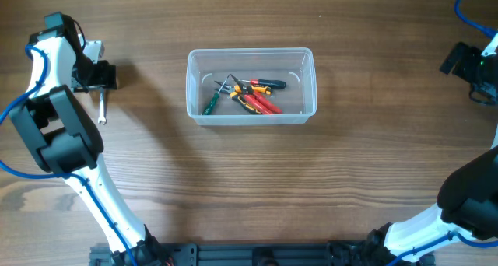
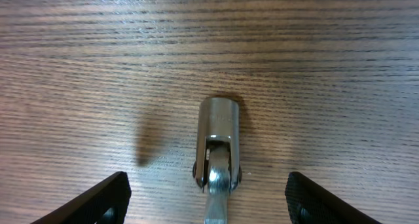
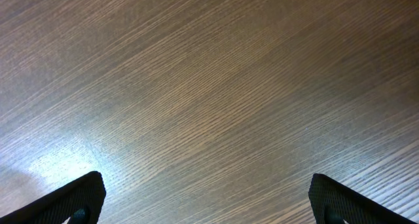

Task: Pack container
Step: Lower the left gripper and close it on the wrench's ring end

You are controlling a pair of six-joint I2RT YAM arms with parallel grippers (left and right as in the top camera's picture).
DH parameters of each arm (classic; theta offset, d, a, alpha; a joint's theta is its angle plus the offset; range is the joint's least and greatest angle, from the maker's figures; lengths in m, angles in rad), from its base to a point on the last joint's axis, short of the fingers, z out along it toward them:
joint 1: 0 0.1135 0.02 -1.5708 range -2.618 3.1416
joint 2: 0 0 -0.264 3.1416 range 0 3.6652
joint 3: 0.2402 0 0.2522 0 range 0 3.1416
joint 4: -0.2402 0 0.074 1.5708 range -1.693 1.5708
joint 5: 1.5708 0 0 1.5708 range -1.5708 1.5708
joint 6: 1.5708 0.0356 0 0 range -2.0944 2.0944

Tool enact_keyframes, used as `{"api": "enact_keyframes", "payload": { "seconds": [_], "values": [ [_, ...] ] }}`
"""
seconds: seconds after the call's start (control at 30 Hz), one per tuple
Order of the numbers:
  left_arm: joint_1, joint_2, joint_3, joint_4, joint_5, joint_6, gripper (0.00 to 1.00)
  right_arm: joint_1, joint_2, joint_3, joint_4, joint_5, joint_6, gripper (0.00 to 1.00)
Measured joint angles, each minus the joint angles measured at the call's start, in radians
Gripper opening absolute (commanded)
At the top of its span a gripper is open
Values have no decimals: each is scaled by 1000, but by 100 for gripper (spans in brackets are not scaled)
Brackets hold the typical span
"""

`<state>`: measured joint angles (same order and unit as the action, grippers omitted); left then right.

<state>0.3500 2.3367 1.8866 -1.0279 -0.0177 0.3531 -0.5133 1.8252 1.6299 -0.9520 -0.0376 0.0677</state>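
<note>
Well left of the container (image 1: 250, 119), one wrench (image 1: 103, 109) lay on the table (image 1: 249, 188), apart from everything else (the other tools (image 1: 249, 93), with red, green and yellow handles, sat inside the container). Its long axis ran parallel to the container's short walls. The left gripper (image 1: 101, 76) was the near one, right at the wrench's far end from the robot. The right gripper (image 1: 475, 64) was well right of the container.

In the left wrist view the wrench (image 2: 218, 145) was centred in the left gripper (image 2: 211, 201). The socket head lay just ahead of the fingertips (image 2: 108, 196) and the handle ran back between them. The jaws were wide apart, touching nothing, with the handle lined up along the gap. How far above the wood they were I couldn't tell.

Likely next: drop, close across the handle, then carry it right to the container.

The right gripper (image 3: 206, 198) was over bare wood, jaws spread and holding nothing.
</note>
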Motion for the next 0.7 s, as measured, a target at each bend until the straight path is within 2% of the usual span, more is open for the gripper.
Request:
{"api": "enact_keyframes", "payload": {
  "seconds": [0.33,0.6,0.7],
  "values": [
    [0,10,0,0,0,0,76,0,0,0,0,0,0,100],
    [0,10,0,0,0,0,46,0,0,0,0,0,0,100],
    [0,10,0,0,0,3,43,0,0,0,0,0,0,100]
  ]
}}
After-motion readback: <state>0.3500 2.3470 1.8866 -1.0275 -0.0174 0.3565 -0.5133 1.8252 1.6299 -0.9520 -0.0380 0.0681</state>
